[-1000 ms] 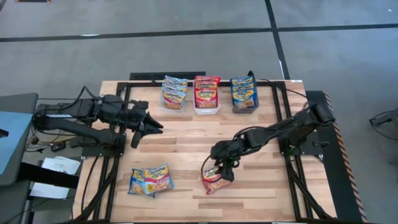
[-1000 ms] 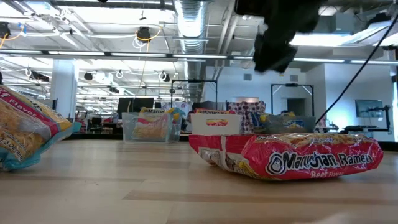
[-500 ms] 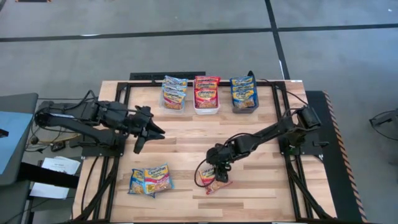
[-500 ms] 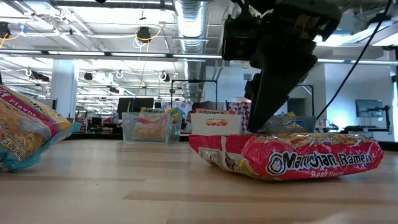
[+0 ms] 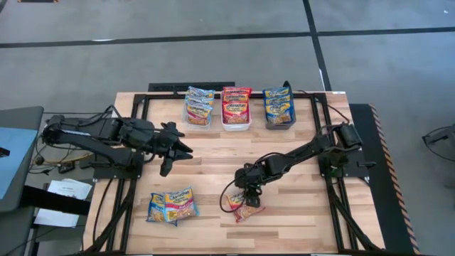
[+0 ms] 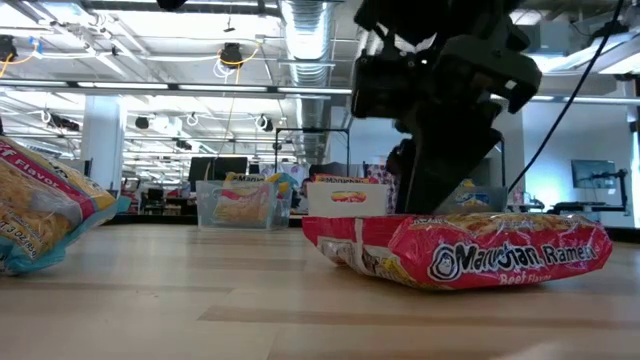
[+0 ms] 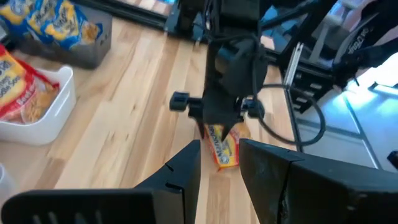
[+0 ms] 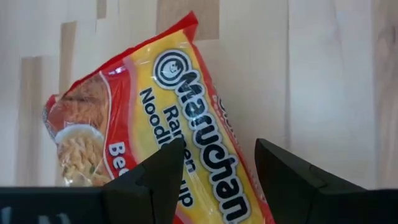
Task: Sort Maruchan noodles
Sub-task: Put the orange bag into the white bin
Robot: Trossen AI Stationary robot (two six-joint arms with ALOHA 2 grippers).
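A red beef Maruchan packet (image 5: pixel 238 208) lies flat on the table toward its near edge, and fills the right wrist view (image 8: pixel 180 106). My right gripper (image 5: pixel 249 198) is open and stands low over it, pointing down, one finger on either side of the printed name (image 8: pixel 217 144). Two more packets, blue-trimmed and pink-trimmed (image 5: pixel 172 206), lie at the near left. My left gripper (image 5: pixel 183 151) is open and hovers above the table's middle left, facing the right arm (image 7: pixel 219 144). My right gripper comes at the red packet's middle (image 8: pixel 205 134) from above with its fingers spread. In the low view the fingers (image 6: pixel 440 170) drop behind the packet's top edge (image 6: pixel 470 222). Whether the tips touch the wrapper, I cannot tell. The packet lies flat on the table.
Three bins stand in a row at the far edge: a clear one (image 5: pixel 199 105) with blue-trimmed packets, a white one (image 5: pixel 236 107) with red packets and a grey one (image 5: pixel 279 105) with blue packets. Bare wood lies between the bins and the near packets.
My right gripper has come down from well above the table toward the red packet, shifting a little toward the near left. My left gripper has reached somewhat farther toward the table's middle. The packets lie where they were.
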